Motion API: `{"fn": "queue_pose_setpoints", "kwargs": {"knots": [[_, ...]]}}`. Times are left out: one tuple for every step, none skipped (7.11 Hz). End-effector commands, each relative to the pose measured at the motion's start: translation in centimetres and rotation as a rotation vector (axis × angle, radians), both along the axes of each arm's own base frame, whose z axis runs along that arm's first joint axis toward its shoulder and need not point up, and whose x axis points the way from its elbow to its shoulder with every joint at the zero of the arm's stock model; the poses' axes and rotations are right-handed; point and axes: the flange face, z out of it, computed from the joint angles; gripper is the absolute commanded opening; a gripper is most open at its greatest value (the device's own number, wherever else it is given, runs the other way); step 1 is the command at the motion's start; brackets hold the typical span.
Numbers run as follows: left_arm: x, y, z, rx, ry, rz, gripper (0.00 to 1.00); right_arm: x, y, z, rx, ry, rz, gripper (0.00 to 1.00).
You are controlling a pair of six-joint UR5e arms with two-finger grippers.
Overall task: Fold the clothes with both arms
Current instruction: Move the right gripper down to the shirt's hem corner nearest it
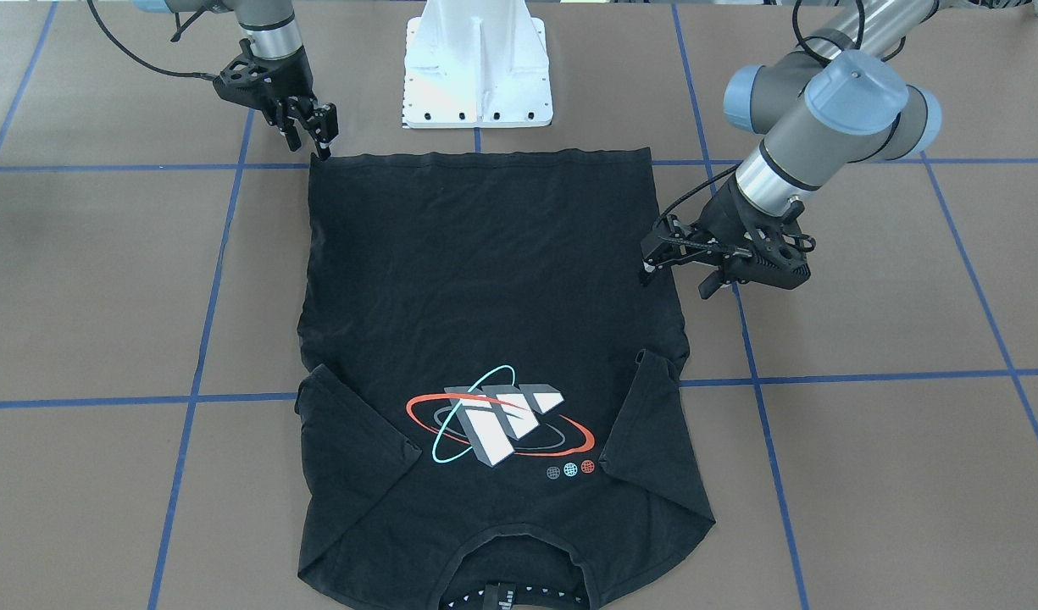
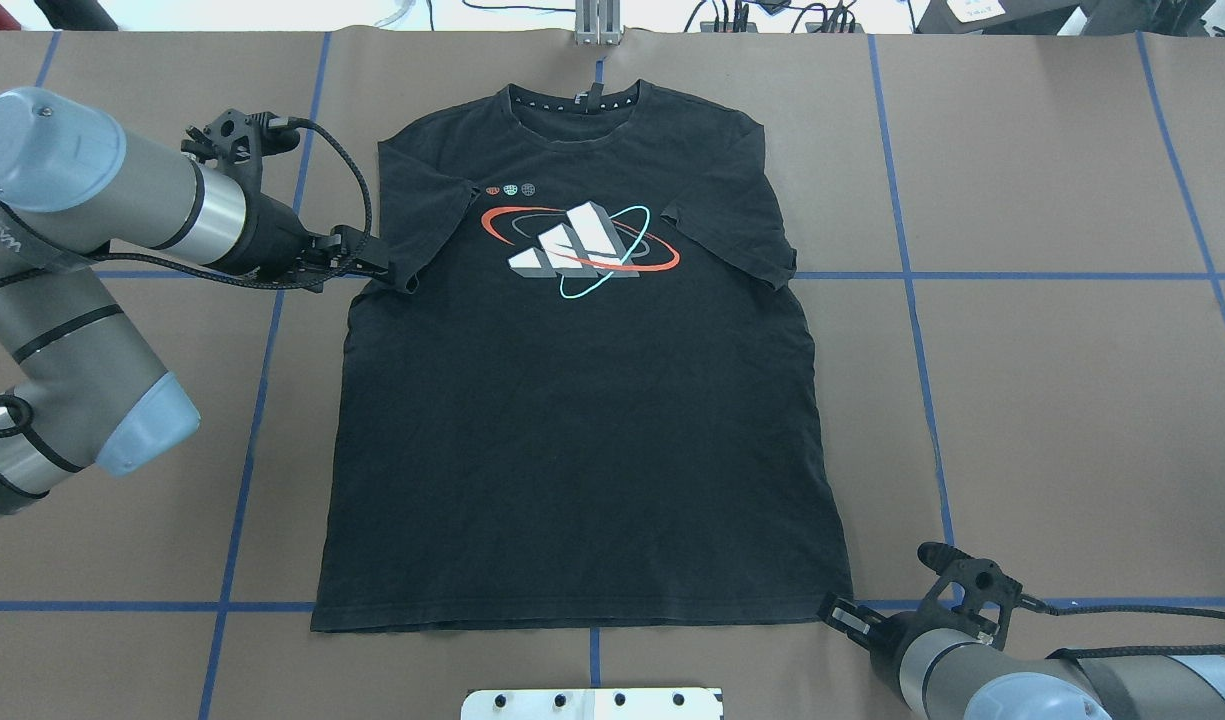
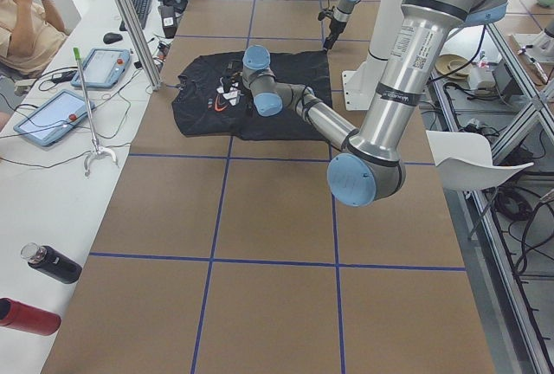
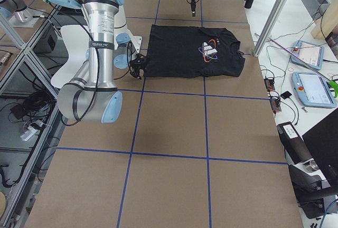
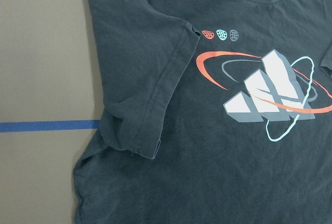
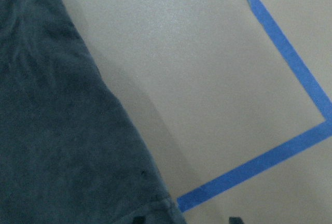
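At left, the left hand (image 2: 374, 262), fingers apart, hovered at the sleeve (image 2: 427, 225) of a black t-shirt (image 2: 572, 430) lying flat, graphic up, on the brown surface (image 2: 1052, 400). At right, the right hand (image 2: 840, 612), also apart, sat just beside the hem corner (image 2: 822, 605). Neither held cloth. This looked like the approach before another fold, the sleeves already folded in, and each hand would next need to close on fabric.
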Motion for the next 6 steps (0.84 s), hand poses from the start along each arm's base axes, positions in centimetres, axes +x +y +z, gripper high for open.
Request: {"fn": "queue_pose_setpoints", "kwargs": {"knots": [[0.0,0.0,0.0,0.001,0.000,0.001,1.00,-0.3,0.1,0.2,0.000,0.004,-0.001,0.50],[0.1,0.0,0.1,-0.001,-0.001,0.001,1.00,-0.3,0.0,0.1,0.001,0.001,0.001,0.23],[0.1,0.0,0.1,-0.001,-0.001,0.001,1.00,-0.3,0.0,0.2,0.001,0.004,0.001,0.00],[0.1,0.0,0.1,-0.001,-0.001,0.001,1.00,-0.2,-0.1,-0.1,0.000,-0.002,0.002,0.00],[0.1,0.0,0.2,-0.004,-0.003,0.000,1.00,0.0,-0.4,0.0,0.000,0.000,0.009,0.00],[0.1,0.0,0.2,-0.004,-0.003,0.000,1.00,0.2,-1.0,-0.1,-0.001,-0.002,0.020,0.00]]}}
